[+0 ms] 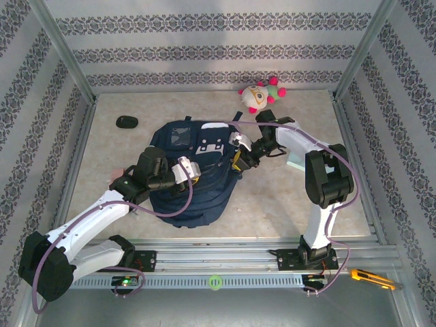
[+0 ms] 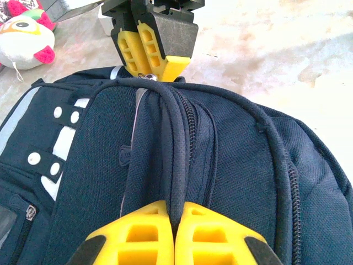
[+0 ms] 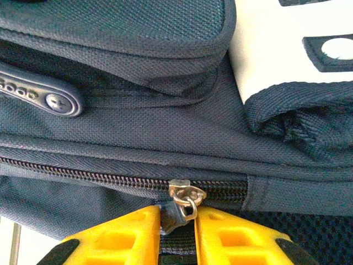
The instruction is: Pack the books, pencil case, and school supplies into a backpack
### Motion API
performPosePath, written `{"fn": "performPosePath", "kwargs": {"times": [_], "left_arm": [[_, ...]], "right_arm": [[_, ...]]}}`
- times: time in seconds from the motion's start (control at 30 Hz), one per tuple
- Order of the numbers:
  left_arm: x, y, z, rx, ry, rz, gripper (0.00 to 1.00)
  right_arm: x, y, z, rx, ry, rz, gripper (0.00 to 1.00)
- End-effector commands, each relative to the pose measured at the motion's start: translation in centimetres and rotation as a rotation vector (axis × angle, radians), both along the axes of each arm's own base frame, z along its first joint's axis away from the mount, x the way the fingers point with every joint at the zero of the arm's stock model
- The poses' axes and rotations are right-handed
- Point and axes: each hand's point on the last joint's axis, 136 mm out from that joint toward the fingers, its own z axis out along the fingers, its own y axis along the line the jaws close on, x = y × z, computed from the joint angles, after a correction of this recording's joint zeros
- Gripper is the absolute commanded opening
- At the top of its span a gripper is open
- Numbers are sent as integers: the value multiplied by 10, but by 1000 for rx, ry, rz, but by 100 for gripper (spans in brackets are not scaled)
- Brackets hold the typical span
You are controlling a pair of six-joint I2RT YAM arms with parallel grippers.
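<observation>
The navy backpack (image 1: pixel 197 178) lies flat mid-table, with white patches on its upper pocket (image 1: pixel 212 145). My left gripper (image 1: pixel 189 170) sits on its left part, shut on a raised ridge of fabric beside the zipper (image 2: pixel 175 212). My right gripper (image 1: pixel 238 161) is at the bag's right edge, its yellow fingers (image 2: pixel 142 49) facing the left wrist camera. It is shut on the dark pull tab (image 3: pixel 172 220) hanging from the metal zipper slider (image 3: pixel 186 193). A corner of the mint-green pencil case (image 1: pixel 295 163) pokes out behind the right arm. A bit of pink (image 1: pixel 113 178) shows by the left arm. The books are out of view.
A plush toy (image 1: pixel 259 96) lies at the back right of the table. A black oval object (image 1: pixel 127 122) sits at the back left. A yellow utility knife (image 1: pixel 372 278) and a green ring (image 1: pixel 216 281) rest on the near rail. Patterned walls enclose the table.
</observation>
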Motion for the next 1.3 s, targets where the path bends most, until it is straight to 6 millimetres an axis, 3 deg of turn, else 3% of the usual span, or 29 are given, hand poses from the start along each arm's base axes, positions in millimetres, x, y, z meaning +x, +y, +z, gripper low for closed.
{"fn": "performPosePath", "kwargs": {"times": [0.0,0.17,0.37,0.5,0.83,0.97,1.07,1.27], "left_arm": [[11,-12,44,-127,-128,-26,0],[12,-12,43,-132,-122,-20,0],[21,-10,39,-125,-117,40,0],[33,-6,39,-102,-142,127,0],[54,-6,42,-83,-173,243,0],[56,-14,42,-99,-170,244,0],[54,-19,45,-120,-168,226,0],[52,-23,56,-181,-188,216,0]], "right_arm": [[0,1,12,29,-4,-23,22],[-2,3,15,26,9,-32,16],[-11,8,46,166,41,-61,1],[-18,7,49,140,34,-101,0],[-67,17,68,163,58,-105,0],[-91,31,64,165,103,-106,0],[-88,34,52,148,99,-184,0],[-65,31,41,202,53,-373,10]]}}
